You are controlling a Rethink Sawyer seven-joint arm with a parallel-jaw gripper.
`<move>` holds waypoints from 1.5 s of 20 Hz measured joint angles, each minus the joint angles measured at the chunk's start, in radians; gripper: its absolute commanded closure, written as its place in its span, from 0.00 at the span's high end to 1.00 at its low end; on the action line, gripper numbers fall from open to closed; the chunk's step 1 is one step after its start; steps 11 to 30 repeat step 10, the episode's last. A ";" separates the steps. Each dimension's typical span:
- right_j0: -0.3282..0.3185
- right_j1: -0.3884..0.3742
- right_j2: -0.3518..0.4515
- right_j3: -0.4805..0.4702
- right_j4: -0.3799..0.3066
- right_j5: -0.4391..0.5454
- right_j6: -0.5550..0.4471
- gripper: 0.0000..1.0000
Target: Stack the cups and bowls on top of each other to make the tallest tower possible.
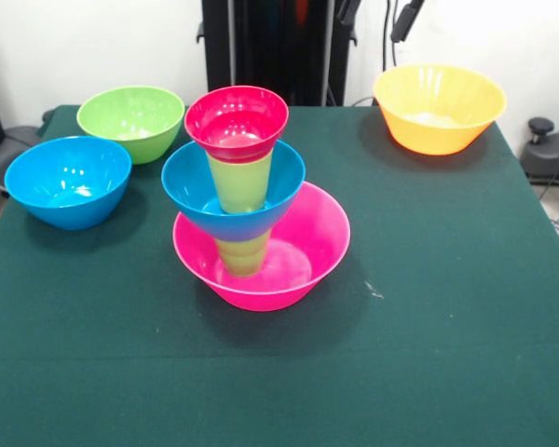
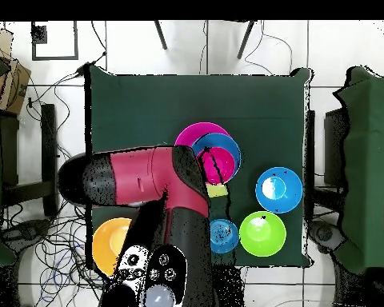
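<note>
While the arm [image 2: 147, 180] is seen in the overhead view, lying over the table's [image 1: 429, 307] edge and reaching toward the tower [image 1: 247, 186], the gripper itself shows at the top edge of the front view, its fingers apart.

The tower is recorded near the table's middle in the front view. 5 parts are counted, bottom to top: pink bowl [image 1: 307, 251], green cup [image 1: 242, 253] standing inside it, blue bowl [image 1: 191, 191] seated on that cup, a 2nd green cup [image 1: 240, 182] inside the blue bowl, and red bowl [image 1: 236, 119] on top. The stack is offset toward the pink bowl's left side.

3 bowls are noted apart from the tower: a large blue one [image 1: 67, 182] at the left, a green one [image 1: 130, 121] just behind it, and an orange one [image 1: 438, 107] at the far right corner. In the overhead view a further small blue bowl [image 2: 223, 236] is seen beside the green bowl.
</note>
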 measured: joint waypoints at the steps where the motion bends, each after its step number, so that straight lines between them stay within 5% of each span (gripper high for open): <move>1: -0.002 0.000 0.000 0.001 0.000 -0.003 0.000 1.00; 30: -0.011 0.000 0.002 0.005 0.000 -0.022 0.000 1.00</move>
